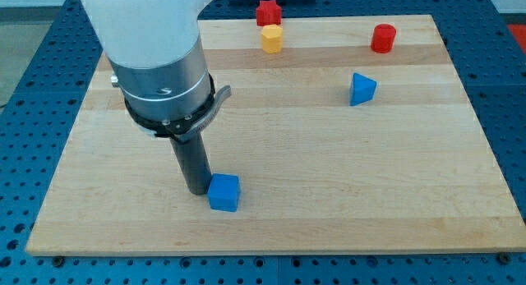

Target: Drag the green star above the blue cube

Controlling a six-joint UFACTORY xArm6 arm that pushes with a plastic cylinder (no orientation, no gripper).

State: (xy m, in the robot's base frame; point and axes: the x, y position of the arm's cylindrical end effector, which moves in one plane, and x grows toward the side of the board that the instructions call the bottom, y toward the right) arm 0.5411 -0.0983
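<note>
The blue cube (223,192) sits on the wooden board (329,153) near the view's bottom, left of centre. My tip (196,190) rests on the board just to the left of the blue cube, very close to or touching its left side. No green star shows anywhere in the view; the arm's wide body covers the board's upper left part and may hide it.
A blue triangular block (362,89) lies at the upper right. A red cylinder (383,39) stands near the top right edge. A yellow block (272,39) sits at the top centre, with a red block (268,12) just above it at the board's top edge.
</note>
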